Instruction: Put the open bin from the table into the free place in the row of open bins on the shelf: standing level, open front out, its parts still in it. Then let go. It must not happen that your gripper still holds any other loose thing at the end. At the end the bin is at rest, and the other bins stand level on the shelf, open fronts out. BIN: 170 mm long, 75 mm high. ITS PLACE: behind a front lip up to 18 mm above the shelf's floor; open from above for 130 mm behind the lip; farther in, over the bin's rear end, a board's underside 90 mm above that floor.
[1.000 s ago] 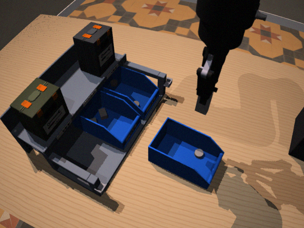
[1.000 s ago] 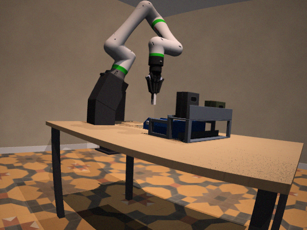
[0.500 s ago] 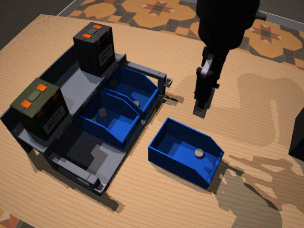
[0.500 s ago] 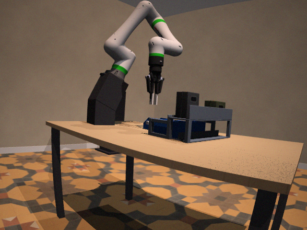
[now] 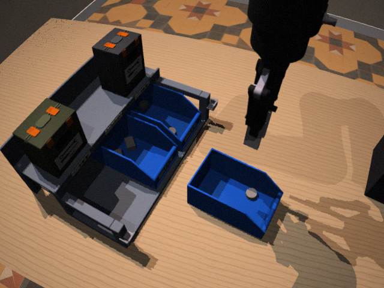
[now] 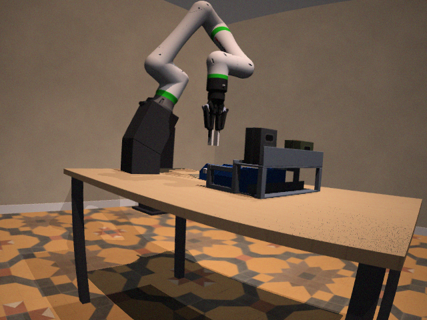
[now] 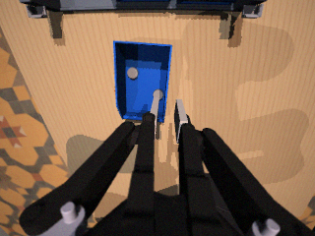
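The blue open bin (image 5: 234, 192) stands level on the table, right of the shelf, with a grey disc (image 5: 251, 193) inside. In the wrist view the bin (image 7: 143, 81) lies below and ahead of my fingers and shows two discs (image 7: 132, 73). My gripper (image 5: 254, 133) hangs high above the table, behind the bin and apart from it; it also shows in the side view (image 6: 213, 141). Its fingers stand slightly apart with nothing between them. The grey shelf (image 5: 102, 149) has a free place (image 5: 114, 192) at its near end.
Two blue bins (image 5: 167, 113) (image 5: 139, 149) stand in the shelf's row, open fronts out, with small parts inside. A black box (image 5: 119, 60) and a green box (image 5: 48, 133) sit on the upper board. The robot's dark base (image 5: 375, 173) is at the right edge.
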`<action>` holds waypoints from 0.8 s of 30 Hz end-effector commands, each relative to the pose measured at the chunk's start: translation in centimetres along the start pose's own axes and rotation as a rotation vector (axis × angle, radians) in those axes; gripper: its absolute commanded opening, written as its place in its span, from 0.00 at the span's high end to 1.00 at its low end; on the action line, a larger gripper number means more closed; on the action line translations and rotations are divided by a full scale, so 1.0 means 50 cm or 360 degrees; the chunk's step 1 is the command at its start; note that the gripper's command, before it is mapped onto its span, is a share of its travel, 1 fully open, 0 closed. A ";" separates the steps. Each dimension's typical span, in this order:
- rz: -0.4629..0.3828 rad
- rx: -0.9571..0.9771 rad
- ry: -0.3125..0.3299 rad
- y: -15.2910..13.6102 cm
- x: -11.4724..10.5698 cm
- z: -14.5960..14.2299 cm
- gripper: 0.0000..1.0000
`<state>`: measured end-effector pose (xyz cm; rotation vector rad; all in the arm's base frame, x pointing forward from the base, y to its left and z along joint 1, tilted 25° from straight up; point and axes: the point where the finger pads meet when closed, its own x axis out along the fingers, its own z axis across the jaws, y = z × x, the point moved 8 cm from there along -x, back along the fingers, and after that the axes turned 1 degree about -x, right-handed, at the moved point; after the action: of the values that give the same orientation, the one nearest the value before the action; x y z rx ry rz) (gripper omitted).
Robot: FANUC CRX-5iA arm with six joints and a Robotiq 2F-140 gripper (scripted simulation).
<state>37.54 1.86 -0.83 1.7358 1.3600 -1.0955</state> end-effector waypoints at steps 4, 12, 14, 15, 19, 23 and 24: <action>0.0001 0.0000 0.0000 0.000 0.000 0.000 0.85; 0.0001 0.0000 0.0000 0.000 0.000 0.000 0.85; 0.0001 0.0000 0.0000 0.000 0.000 0.000 0.85; 0.0001 0.0000 0.0000 0.000 0.000 0.000 0.85; 0.0001 0.0000 0.0000 0.000 0.001 0.000 0.85; 0.0001 0.0000 0.0000 0.000 0.005 0.000 0.85; 0.0001 0.0000 0.0000 0.000 0.006 0.000 0.85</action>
<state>37.55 1.93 -0.97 1.7357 1.3600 -1.0955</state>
